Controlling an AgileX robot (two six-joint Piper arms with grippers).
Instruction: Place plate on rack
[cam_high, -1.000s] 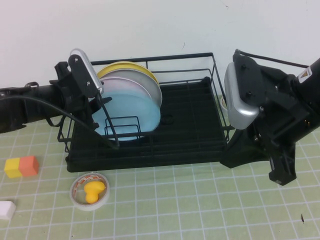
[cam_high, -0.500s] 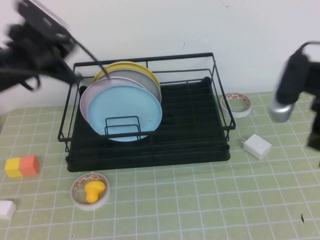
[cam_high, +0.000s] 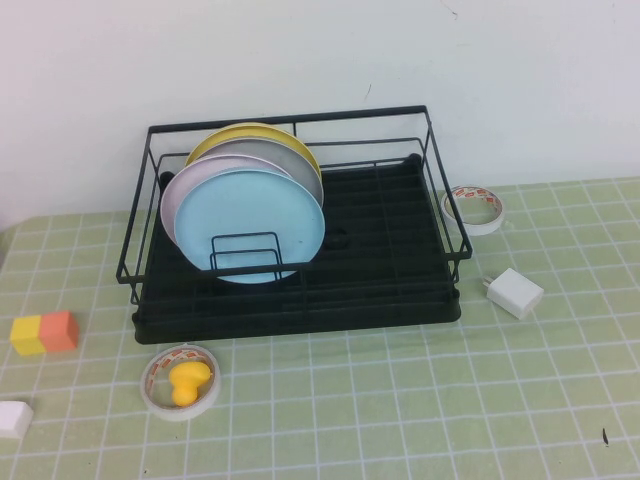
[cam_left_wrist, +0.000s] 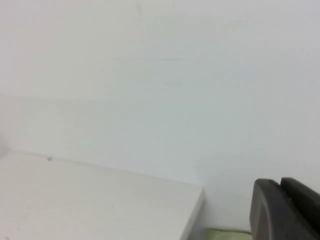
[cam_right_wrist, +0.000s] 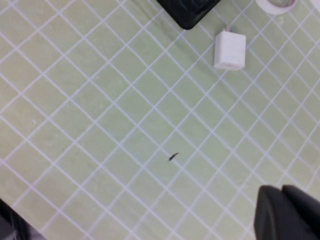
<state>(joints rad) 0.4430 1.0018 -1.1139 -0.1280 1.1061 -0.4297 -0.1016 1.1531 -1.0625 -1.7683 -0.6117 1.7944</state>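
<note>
Plate upright in rack, frontmost of the stacked plates.
You see the left gripper facing a white wall and the right gripper above the mat near the charger; both are closed and empty.

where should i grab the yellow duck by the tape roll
Grip the yellow duck across its body from straight above: it sits inside the tape roll, so the ring blocks a side approach. Both grippers, left and right, are off the table now.
</note>
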